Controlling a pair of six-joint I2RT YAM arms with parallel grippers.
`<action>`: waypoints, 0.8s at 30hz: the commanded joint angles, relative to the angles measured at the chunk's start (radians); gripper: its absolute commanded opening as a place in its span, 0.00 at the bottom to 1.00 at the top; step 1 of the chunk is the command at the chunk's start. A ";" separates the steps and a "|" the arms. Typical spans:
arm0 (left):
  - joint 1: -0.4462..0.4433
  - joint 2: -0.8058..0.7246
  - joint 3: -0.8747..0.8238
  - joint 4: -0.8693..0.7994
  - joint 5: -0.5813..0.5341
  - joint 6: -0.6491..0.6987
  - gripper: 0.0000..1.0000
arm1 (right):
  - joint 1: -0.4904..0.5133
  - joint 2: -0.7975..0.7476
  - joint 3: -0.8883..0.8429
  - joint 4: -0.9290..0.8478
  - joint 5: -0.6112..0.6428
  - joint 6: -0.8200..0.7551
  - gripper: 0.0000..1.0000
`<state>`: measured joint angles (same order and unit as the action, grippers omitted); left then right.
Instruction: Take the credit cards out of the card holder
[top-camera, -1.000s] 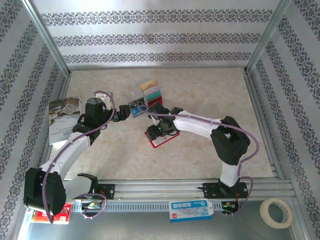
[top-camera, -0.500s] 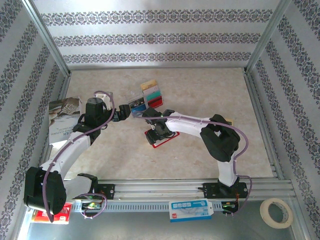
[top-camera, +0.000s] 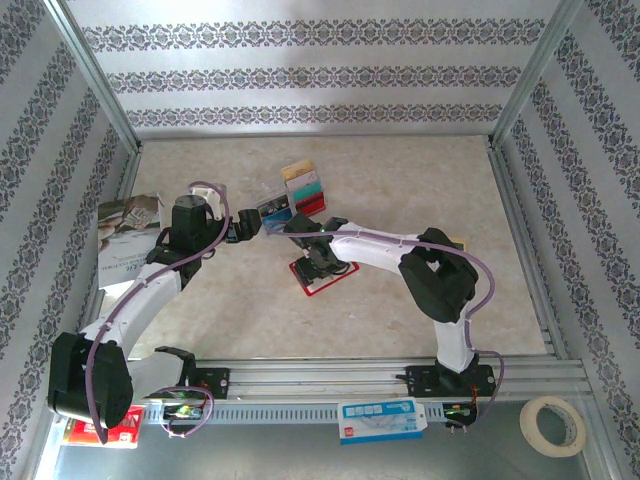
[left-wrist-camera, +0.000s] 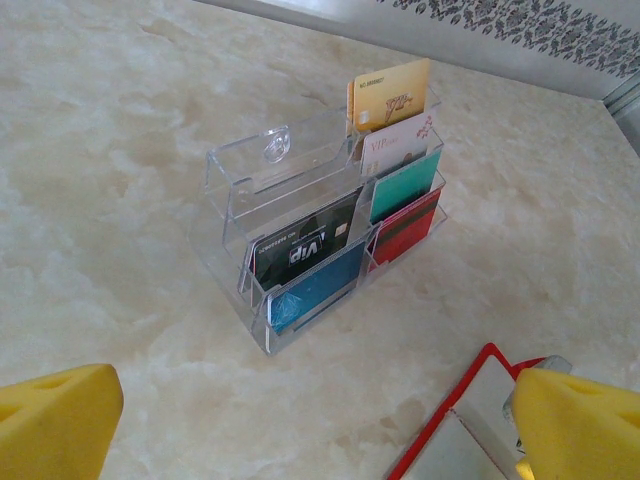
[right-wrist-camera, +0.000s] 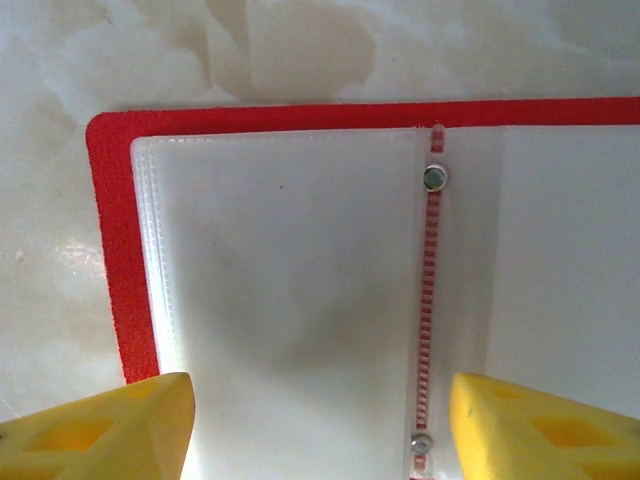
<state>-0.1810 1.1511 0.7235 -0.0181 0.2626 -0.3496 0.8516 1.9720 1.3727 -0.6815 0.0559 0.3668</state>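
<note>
Right gripper (right-wrist-camera: 320, 420): released, its yellow pads (right-wrist-camera: 100, 425) spread apart with nothing between them. It hangs straight above the open card holder; whether the pads touch it I cannot tell.
Card holder (right-wrist-camera: 112, 250): a red wallet lying flat and open near the middle of the tabletop (top-camera: 400, 330). Its pale clear pockets face up, with a stitched spine and two rivets beside the visible pocket.
Pockets: the part under the right gripper looks pale and blank, with no card colour behind the plastic. The rest of the wallet runs out of frame.
Left gripper (left-wrist-camera: 315, 425): released, jaws at full spread and empty. It is aimed at the clear rack from the left-edge side, and the wallet's red corner sits just beside one pad.
Clear rack (left-wrist-camera: 270, 175): a tiered stand near the card holder on its far-edge side, apart from it.
Credit cards (left-wrist-camera: 392, 92): six stand upright in the rack. Tan, whitish, teal and red fill one column; black and blue sit in the other column's lower tiers, and its upper two tiers are free.
Done: in my judgement, the wallet is open and mostly emptied, with the cards parked in the rack.
Left: probably a check of the unseen pockets for any last card.
Magazine (top-camera: 125, 235): by the left edge, well apart.
</note>
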 joint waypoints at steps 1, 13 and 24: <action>0.016 0.006 0.013 0.017 0.018 -0.018 1.00 | 0.001 0.033 0.023 -0.033 -0.007 0.003 0.68; 0.015 0.009 0.007 0.019 0.017 -0.020 1.00 | -0.022 0.053 0.008 -0.028 -0.052 0.056 0.61; 0.016 0.020 0.007 0.002 0.017 -0.023 1.00 | -0.027 0.074 -0.011 0.015 -0.093 0.228 0.44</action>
<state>-0.1810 1.1645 0.7235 -0.0181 0.2623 -0.3500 0.8223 1.9991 1.3815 -0.6765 -0.0093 0.5121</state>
